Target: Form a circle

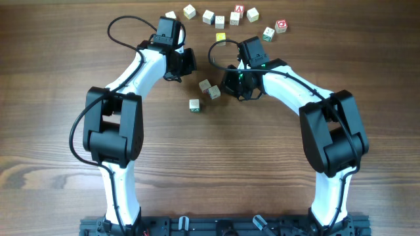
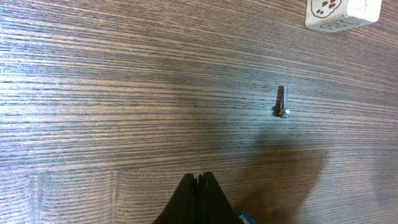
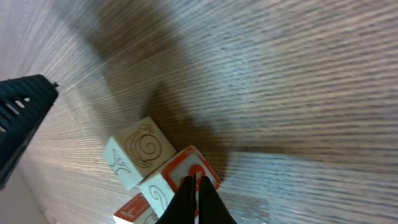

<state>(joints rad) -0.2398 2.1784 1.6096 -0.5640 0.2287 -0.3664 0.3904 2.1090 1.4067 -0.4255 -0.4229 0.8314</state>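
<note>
The left gripper hangs over the brown wood-grain table, left of centre on the far half. In its wrist view its black fingers are pressed together with nothing between them. Ahead of them a small dark metal screw lies flat on bare wood, and a pale wooden cube with dark red marks sits at the far right edge.

Right of that gripper, near the table's middle, is the group of three small pale wooden letter cubes. Two of them touch and the third lies just apart, nearer and to the left. No ring is formed.

A single small yellow cube sits farther back.

The right gripper is just right of the group, jaws shut and empty. Its tips are over a red-framed cube; whether they touch it is unclear.

A loose arc of similar pale cubes runs along the far edge.
</note>
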